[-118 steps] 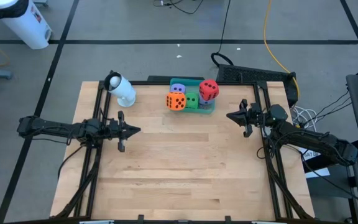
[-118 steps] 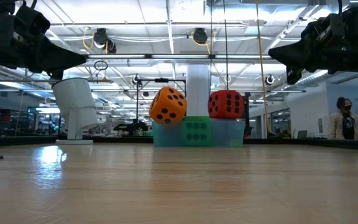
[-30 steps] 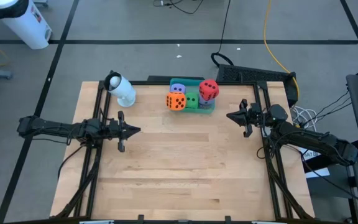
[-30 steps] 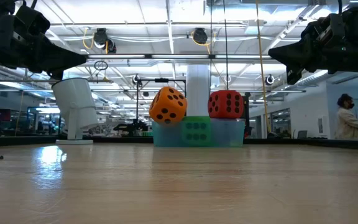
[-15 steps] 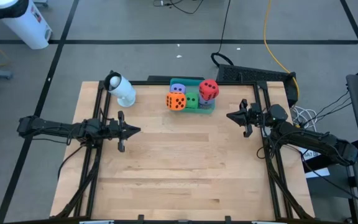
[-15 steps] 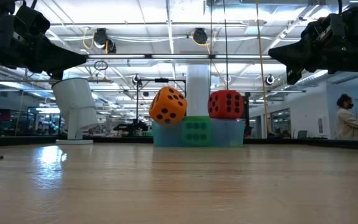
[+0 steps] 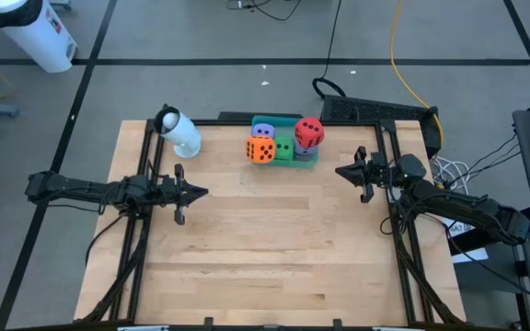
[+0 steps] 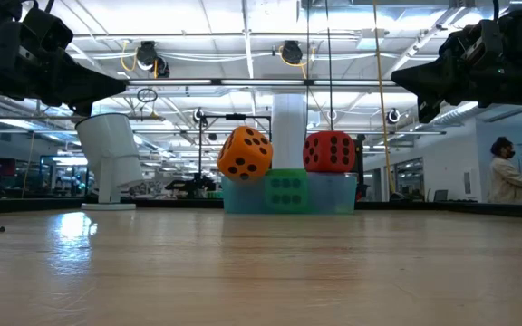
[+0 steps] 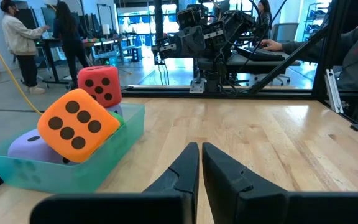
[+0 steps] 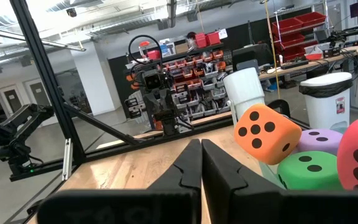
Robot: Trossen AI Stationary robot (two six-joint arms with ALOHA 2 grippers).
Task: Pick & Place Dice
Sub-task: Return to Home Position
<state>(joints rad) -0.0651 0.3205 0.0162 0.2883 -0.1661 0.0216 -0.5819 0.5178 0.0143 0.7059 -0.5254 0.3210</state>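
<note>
Dice (image 7: 283, 144) in teal tray (image 9: 73, 176), apart from left pincer (image 7: 201, 192), right pincer (image 7: 340, 171)

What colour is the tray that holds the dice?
Translucent teal; the tray shows best in the left wrist view.

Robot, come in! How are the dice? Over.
Left gripper shut, empty. Right gripper shut, empty. Orange die, red die, green die, purple die piled in teal tray. White object nearby, apart.

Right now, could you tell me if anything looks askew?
The orange die sits tilted, the red die rides high: the teal tray looks overfilled. The left gripper and right gripper hover shut, aside.
</note>
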